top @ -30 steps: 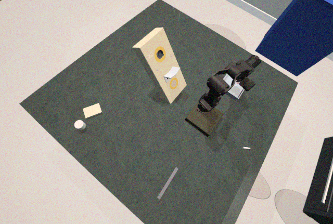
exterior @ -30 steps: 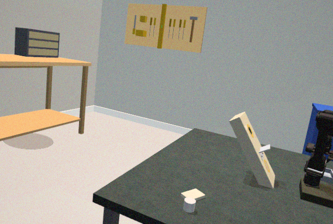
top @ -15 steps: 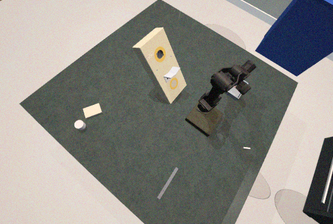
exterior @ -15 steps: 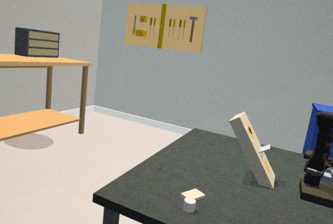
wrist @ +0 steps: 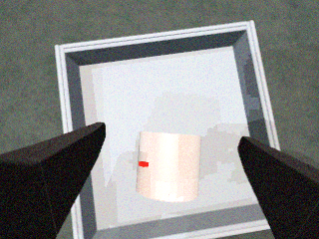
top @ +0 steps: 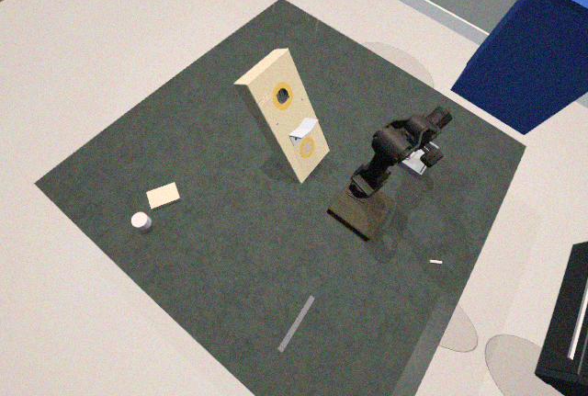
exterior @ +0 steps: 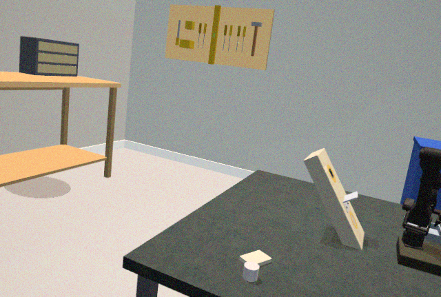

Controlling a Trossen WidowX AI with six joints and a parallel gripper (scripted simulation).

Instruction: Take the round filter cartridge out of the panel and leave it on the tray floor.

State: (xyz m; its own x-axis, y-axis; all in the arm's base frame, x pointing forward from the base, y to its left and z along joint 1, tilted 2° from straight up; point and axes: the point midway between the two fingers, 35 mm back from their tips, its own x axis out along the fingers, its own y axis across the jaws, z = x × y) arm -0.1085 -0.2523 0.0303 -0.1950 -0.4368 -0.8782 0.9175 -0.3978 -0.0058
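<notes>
Gripper: (top: pixel 422 164) (wrist: pixel 171 139) fingers spread wide, one at each side of the wrist view, with gaps between them and the cartridge.
Filter cartridge: (wrist: pixel 168 166) pale, with a red mark, inside the tray, low and near the middle of the wrist view; whether it touches the tray floor is hard to judge from above.
Tray: (top: pixel 413 166) (wrist: pixel 157 39) white-rimmed, square, right of centre in the top view, partly hidden by the arm.
Service panel: (top: pixel 290 120) (exterior: pixel 331 193) leaning, upper middle of the top view, its upper ring around a dark opening; a white flap (top: pixel 303 129) (exterior: pixel 351 196) juts out above the lower ring.
Table top: (top: pixel 213 263) (exterior: pixel 284 229) dark, mottled grey-green.
Loose pieces: a white cylinder (top: pixel 141 220) (exterior: pixel 251 271) beside a cream block (top: pixel 163 195) (exterior: pixel 255 257), left in the top view.
Room: grey wall (exterior: pixel 320 90) with a tool board (exterior: pixel 242 37), upper middle of the exterior view; wooden bench (exterior: pixel 60 81) at left.
Edges: the tray lies between the arm base (top: pixel 344 220) (exterior: pixel 409 258) and the table's right-hand edge in the top view.
Open room: dark surface separates panel and arm base.
</notes>
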